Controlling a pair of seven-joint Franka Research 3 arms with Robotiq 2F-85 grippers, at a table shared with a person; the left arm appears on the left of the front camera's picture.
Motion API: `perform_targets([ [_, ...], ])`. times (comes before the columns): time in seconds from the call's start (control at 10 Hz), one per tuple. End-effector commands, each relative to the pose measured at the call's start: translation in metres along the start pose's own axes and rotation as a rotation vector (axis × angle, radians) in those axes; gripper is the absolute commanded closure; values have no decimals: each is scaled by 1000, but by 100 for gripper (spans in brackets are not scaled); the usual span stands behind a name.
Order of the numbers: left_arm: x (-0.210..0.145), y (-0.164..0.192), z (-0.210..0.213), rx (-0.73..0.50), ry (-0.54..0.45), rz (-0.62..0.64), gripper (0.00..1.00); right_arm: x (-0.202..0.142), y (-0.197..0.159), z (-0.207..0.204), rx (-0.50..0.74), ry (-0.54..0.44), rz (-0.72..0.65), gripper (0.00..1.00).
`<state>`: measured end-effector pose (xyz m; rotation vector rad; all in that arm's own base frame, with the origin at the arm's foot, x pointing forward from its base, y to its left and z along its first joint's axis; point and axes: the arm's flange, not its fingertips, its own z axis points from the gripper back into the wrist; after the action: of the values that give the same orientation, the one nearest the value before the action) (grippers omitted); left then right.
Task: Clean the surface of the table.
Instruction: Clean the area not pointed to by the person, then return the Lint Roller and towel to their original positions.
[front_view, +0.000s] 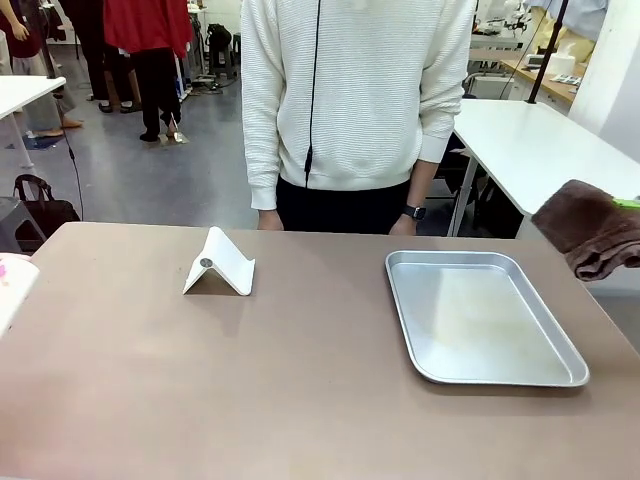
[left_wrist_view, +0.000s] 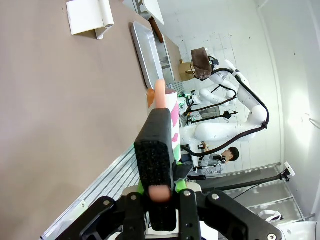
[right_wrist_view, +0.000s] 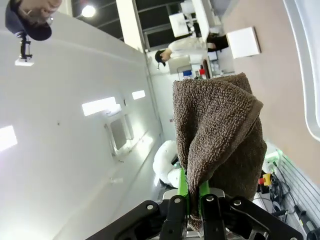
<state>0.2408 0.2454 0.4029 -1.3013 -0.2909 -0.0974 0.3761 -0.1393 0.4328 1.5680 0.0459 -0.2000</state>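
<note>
Beyond the tray's (front_view: 487, 318) right edge, off the table (front_view: 200, 380), I see my right gripper (right_wrist_view: 192, 192) raised, its fingers clenched on a brown towel (front_view: 595, 228) that hangs bunched in folds. My left gripper (left_wrist_view: 159, 192) is raised beside the table's near left corner, far from the tray, jaws clamped around a black sponge (left_wrist_view: 154, 162) and a pink-and-white bottle (left_wrist_view: 167, 107). Left of the tray stands a white folded stand (front_view: 220, 264). Behind the table's far edge a person (front_view: 350, 100) stands, arms down.
</note>
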Motion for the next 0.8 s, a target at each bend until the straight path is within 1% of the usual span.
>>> perform_targets([
  [0.0,-1,-3,-1,0,3,-6,78,3,4,-7,7,10,-21,92],
  [0.7,-1,-3,-1,0,3,-6,78,3,4,-7,7,10,-21,92],
])
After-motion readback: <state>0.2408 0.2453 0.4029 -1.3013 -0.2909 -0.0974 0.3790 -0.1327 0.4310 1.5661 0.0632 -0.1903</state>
